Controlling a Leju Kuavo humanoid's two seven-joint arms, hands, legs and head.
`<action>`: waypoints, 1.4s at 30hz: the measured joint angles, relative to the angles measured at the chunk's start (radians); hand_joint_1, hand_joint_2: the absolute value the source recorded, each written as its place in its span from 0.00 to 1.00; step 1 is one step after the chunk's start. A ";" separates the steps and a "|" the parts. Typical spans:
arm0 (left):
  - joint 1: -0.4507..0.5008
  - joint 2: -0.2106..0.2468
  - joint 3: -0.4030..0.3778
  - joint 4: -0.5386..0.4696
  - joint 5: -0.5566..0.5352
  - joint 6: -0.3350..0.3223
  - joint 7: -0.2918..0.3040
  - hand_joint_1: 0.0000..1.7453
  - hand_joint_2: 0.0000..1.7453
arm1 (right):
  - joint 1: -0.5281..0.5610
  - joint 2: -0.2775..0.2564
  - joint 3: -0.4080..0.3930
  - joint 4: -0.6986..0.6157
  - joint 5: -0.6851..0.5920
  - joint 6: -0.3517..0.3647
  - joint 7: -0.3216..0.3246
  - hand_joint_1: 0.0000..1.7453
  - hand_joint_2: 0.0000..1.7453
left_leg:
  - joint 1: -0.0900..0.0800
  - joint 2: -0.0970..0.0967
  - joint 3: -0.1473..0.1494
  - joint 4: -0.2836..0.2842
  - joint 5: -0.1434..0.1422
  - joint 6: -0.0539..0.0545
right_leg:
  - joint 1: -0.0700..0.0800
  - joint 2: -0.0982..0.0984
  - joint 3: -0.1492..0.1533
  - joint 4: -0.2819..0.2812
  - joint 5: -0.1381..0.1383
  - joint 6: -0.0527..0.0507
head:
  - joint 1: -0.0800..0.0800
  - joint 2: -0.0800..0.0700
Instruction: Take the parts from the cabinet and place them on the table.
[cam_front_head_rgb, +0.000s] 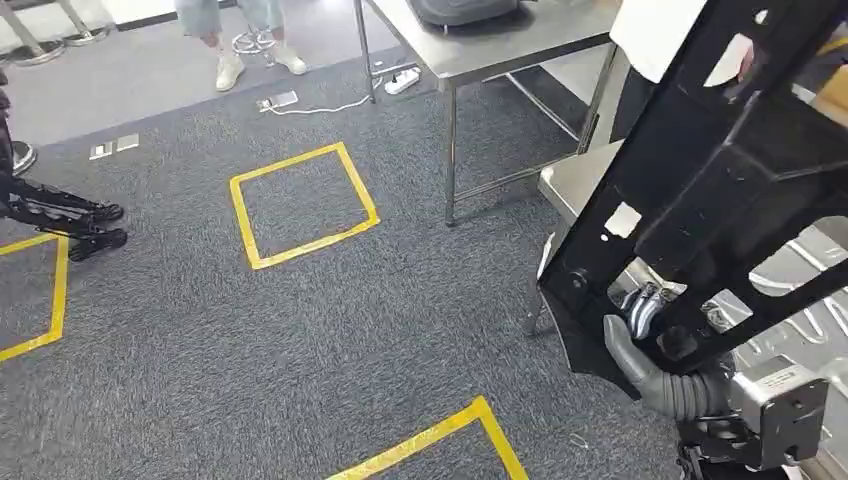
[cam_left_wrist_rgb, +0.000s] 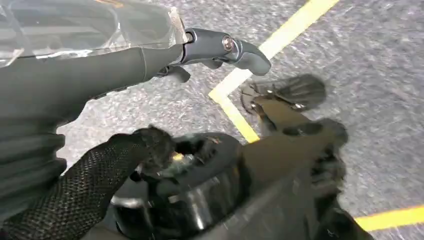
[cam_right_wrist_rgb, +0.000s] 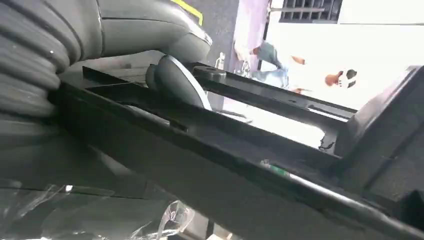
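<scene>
Gripped low at five o'clock in the head view, the black part rises toward one o'clock from the right hand, probably so its length clears the steel table at twelve. Left wrist view: the left hand hangs over carpet, fingers together, holding nothing. Right wrist view: the thumb clamps the part's rail; no containers appear.
</scene>
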 joint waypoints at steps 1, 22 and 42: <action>-0.001 0.000 0.000 0.000 0.002 0.000 0.002 0.00 1.00 | 0.000 0.000 0.000 0.000 0.000 0.000 0.000 1.00 1.00 | -0.005 0.000 -0.001 0.000 0.000 0.001 | -0.003 0.008 -0.002 -0.002 0.004 0.005 | 0.001 0.000; 0.004 -0.005 0.000 0.000 0.008 0.006 -0.001 0.00 1.00 | -0.018 -0.006 0.005 0.001 -0.011 0.009 -0.005 1.00 1.00 | 0.026 0.065 -0.093 0.197 -0.114 -0.058 | -0.006 -0.110 0.040 -0.042 0.001 -0.001 | 0.002 0.000; 0.007 -0.006 0.000 0.000 0.013 0.006 -0.004 0.00 1.00 | -0.023 -0.007 0.005 0.007 -0.022 0.021 -0.018 1.00 1.00 | 0.013 0.099 -0.009 -0.019 0.020 -0.007 | -0.004 -0.113 -0.102 0.264 -0.122 0.042 | 0.010 0.000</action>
